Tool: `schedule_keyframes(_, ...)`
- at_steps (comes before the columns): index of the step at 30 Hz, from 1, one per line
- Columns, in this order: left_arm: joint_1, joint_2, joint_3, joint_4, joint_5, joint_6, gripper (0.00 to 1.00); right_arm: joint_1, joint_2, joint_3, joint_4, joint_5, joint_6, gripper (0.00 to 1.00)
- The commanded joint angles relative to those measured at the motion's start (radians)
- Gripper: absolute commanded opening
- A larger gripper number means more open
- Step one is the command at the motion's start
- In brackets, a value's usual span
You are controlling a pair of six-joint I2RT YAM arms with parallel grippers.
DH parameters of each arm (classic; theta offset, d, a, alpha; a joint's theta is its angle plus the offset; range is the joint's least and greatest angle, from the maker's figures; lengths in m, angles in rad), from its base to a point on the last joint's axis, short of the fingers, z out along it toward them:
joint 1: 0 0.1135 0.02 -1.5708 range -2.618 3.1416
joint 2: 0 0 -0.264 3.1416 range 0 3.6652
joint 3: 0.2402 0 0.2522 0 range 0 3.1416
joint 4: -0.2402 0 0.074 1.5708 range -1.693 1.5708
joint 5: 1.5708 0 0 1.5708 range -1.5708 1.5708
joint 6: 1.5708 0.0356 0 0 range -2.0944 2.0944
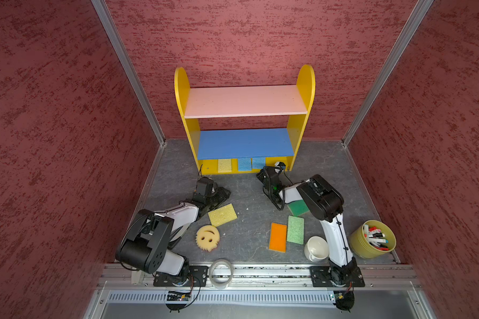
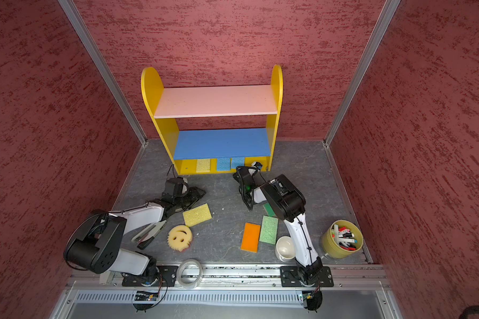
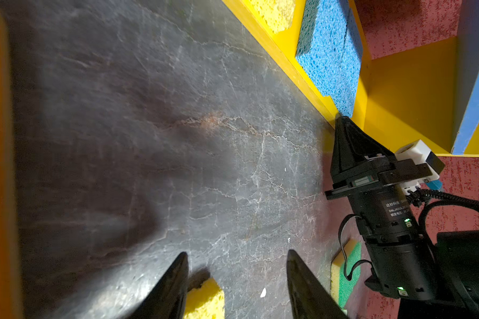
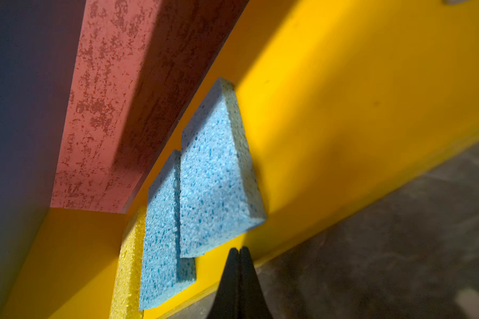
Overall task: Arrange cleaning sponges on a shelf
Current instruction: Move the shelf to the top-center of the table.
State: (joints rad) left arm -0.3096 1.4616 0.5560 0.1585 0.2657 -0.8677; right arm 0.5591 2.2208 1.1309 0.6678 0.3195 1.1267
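On the yellow base of the shelf lie a yellow sponge and two blue sponges. The right gripper is closed on nothing, its tip just before the nearer blue one. The left gripper stands open and empty beside a second yellow sponge. A smiley sponge, an orange sponge and a green sponge lie loose on the floor; another green sponge seems half hidden under the right arm.
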Motion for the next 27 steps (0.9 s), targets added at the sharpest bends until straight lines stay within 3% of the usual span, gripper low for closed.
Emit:
schedule_keyframes(1,0.008,0.013,0.0,0.014,0.011,-0.006,0.56,-0.022,-0.04,-0.046,-0.036,0.046,0.065,0.0)
schedule_keyframes(4,0.007,0.011,-0.004,0.014,0.009,-0.008,0.56,-0.03,-0.054,-0.065,-0.027,0.038,0.058,0.0)
schedule_keyframes(8,0.008,0.011,-0.005,0.012,0.006,-0.002,0.56,-0.031,-0.073,-0.03,-0.092,-0.018,-0.033,0.0)
schedule_keyframes(16,-0.015,-0.019,0.017,-0.031,-0.062,0.05,0.57,-0.033,-0.167,-0.11,-0.163,-0.128,-0.186,0.0)
schedule_keyframes(24,-0.192,-0.022,0.148,-0.057,-0.271,0.211,0.54,-0.033,-0.356,-0.244,-0.254,-0.19,-0.325,0.0)
schedule_keyframes(27,-0.259,0.028,0.198,-0.009,-0.355,0.299,0.59,-0.033,-0.459,-0.292,-0.341,-0.218,-0.357,0.0)
